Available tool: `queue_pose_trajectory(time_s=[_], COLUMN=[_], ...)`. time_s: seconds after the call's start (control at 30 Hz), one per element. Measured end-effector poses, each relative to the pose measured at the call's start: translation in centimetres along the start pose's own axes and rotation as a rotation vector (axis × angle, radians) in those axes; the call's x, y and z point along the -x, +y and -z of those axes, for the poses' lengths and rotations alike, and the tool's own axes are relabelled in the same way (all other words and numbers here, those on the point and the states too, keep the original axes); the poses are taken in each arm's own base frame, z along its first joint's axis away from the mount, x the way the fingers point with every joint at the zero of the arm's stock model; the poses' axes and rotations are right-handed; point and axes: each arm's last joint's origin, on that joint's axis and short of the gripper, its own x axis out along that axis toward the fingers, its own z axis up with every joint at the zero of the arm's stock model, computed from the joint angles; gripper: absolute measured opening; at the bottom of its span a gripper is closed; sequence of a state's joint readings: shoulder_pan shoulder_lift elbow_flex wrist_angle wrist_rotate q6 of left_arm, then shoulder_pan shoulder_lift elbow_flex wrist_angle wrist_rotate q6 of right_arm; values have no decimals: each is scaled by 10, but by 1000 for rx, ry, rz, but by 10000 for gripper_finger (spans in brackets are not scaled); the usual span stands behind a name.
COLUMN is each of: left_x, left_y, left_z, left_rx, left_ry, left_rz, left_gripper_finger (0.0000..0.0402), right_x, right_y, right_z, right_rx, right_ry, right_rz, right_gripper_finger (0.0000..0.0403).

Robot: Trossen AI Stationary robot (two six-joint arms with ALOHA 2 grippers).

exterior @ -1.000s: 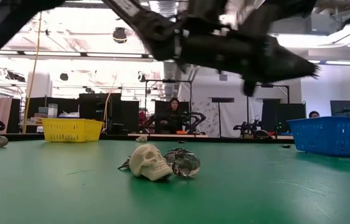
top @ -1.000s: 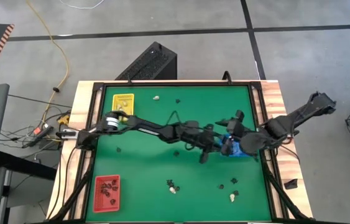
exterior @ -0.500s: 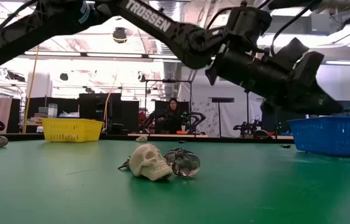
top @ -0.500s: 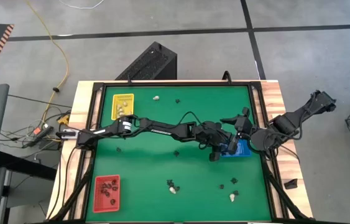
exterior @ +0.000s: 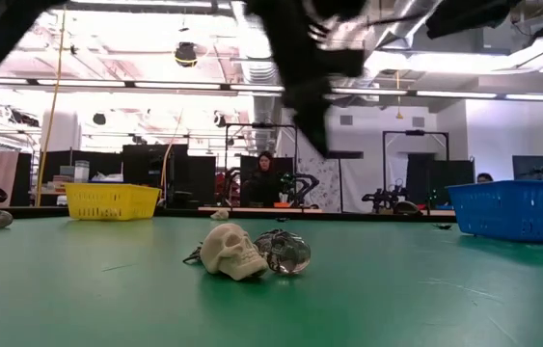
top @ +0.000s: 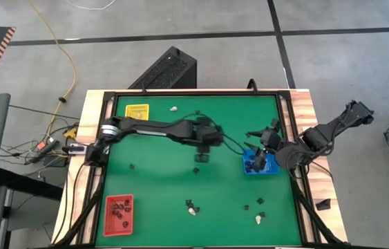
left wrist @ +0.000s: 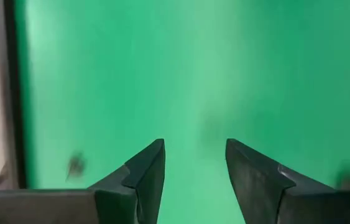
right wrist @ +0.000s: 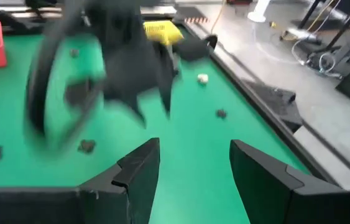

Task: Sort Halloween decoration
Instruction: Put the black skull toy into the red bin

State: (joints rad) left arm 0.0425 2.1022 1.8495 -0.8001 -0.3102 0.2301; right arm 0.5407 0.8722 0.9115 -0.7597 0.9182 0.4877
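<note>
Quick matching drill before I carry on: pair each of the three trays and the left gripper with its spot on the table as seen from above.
Things:
1. yellow tray
2. red tray
3. blue tray
4. left gripper

Places:
A. near-left corner
B. right edge, by the right gripper
C. over the mat's middle
D. far-left corner

Pairs: 1-D, 2-A, 3-B, 4-C

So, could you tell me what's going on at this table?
The robot is sorting small Halloween trinkets into coloured trays. The left gripper hangs open and empty above the middle of the green mat. The right gripper waits open over the blue tray. A cream skull and other pieces lie loose.
</note>
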Motion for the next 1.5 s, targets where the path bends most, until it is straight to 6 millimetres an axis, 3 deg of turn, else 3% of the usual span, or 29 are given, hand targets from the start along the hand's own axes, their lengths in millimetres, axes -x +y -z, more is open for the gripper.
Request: queue_pose_trajectory(time_s=[0.13, 0.23, 0.33, 0.43, 0.57, 0.67, 0.77, 0.97, 1.27, 1.5], left_x=[32, 51, 68, 76, 81, 82, 81, 72, 71, 71], left_y=[8, 4, -8, -26, -40, -41, -38, -34, -34, -34], left_z=[48, 87, 117, 145, 179, 200, 210, 215, 216, 216], left_rx=[67, 136, 197, 188, 133, 133, 143, 94, 73, 79], left_ry=[42, -37, -269, -572, -964, -1130, -1193, -1152, -1164, -1163], left_rz=[-13, -22, 12, 79, 56, -19, -34, 73, 138, 142], left_gripper_finger=[153, 151, 151, 151, 151, 151, 151, 151, 151, 151], right_x=[-1, -5, -12, -22, -34, -39, -41, -49, -73, -77], right_y=[3, 10, 25, 51, 90, 114, 135, 163, 157, 148], right_z=[4, 6, 11, 25, 53, 77, 95, 103, 107, 108], right_rx=[9, 14, -51, -142, -323, -481, -601, -737, -671, -589], right_ry=[71, 123, 241, 472, 799, 1070, 1220, 1214, 1172, 1180], right_rz=[-91, -157, -270, -399, -409, -318, -247, -311, -269, -240], right_gripper_finger=[225, 225, 225, 225, 217, 210, 203, 201, 201, 201])
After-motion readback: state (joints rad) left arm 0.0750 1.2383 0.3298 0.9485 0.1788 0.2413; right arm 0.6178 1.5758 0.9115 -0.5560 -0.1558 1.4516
